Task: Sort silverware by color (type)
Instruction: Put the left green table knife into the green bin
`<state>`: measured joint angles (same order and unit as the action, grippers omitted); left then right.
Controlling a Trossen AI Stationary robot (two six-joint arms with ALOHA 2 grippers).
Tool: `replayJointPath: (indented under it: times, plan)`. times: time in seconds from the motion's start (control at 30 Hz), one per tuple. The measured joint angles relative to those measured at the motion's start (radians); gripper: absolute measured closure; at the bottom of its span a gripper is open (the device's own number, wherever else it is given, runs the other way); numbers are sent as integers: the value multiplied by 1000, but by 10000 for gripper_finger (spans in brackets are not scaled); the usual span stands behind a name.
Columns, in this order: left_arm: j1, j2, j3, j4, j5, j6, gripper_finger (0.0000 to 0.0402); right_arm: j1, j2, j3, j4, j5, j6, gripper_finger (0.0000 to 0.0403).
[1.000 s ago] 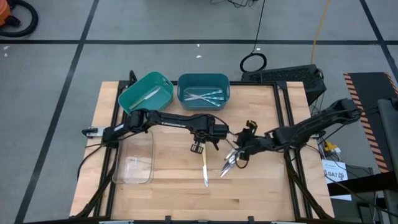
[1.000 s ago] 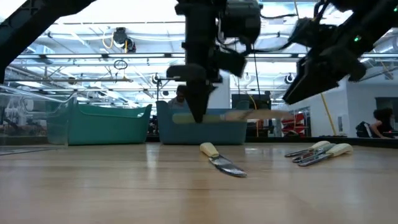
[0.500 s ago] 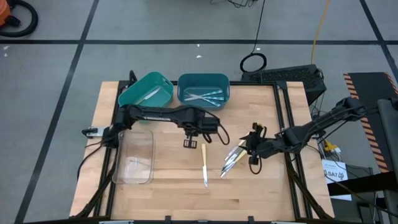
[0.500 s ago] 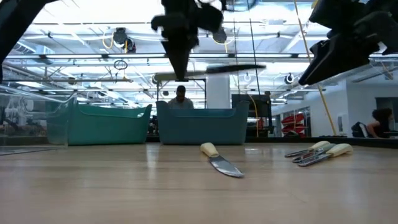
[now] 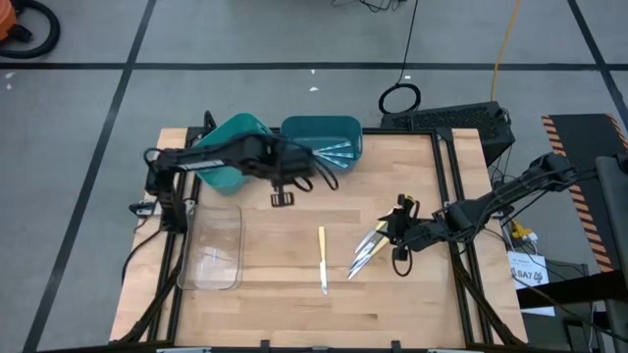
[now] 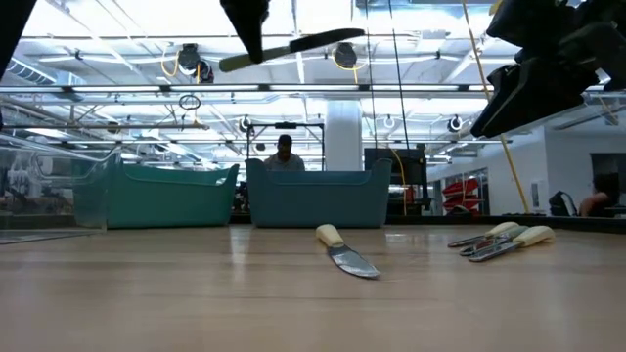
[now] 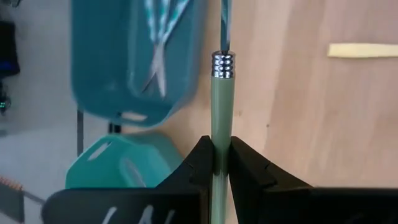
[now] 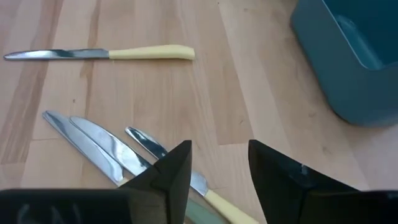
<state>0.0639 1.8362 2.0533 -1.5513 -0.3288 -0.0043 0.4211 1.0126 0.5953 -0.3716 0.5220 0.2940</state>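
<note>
My left gripper is high above the table, just in front of the two teal bins, shut on a utensil with a pale green handle. The left teal bin holds a utensil. The right teal bin holds several light-blue ones. A yellow-handled knife lies alone at the table's middle. Two more yellow-handled knives and a green-handled one lie together to its right. My right gripper is open and empty, above these knives; its wrist view shows it too. My left gripper pinches the utensil's pale green handle between its two fingers, behind the metal collar. The fingers point down and lie across the handle. The utensil is lifted clear, nearly level, its metal end a little higher.
A clear tray stands at the table's left, in front of the left bin. Bare wood lies between the single knife and the tray. A person shows far off in the room behind the bins.
My left gripper has gone up and toward the table's far-left, toward the teal bins, carrying the pale green utensil high above the table. My right gripper has barely moved and is still over the knife cluster. The knives have not moved.
</note>
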Motion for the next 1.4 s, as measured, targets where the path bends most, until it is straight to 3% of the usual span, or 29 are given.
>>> replayJointPath:
  times: [0.37, 0.6, 0.83, 1.0, 1.4]
  plan:
    - [99, -163, -42, -19, -109, -50, 371, 0, 0, 0, 5, 5, -79, 252]
    - [233, -290, -331, 71, -128, -83, 371, -3, 0, 0, 42, 50, -171, 252]
    - [357, -364, -625, 266, -82, -151, 365, -21, 0, 0, 181, 108, -398, 252]
    - [411, -364, -751, 361, -80, -205, 361, -52, 0, 0, 240, 106, -479, 252]
    - [539, -364, -958, 444, -91, -214, 358, -61, 0, 0, 173, 102, -412, 252]
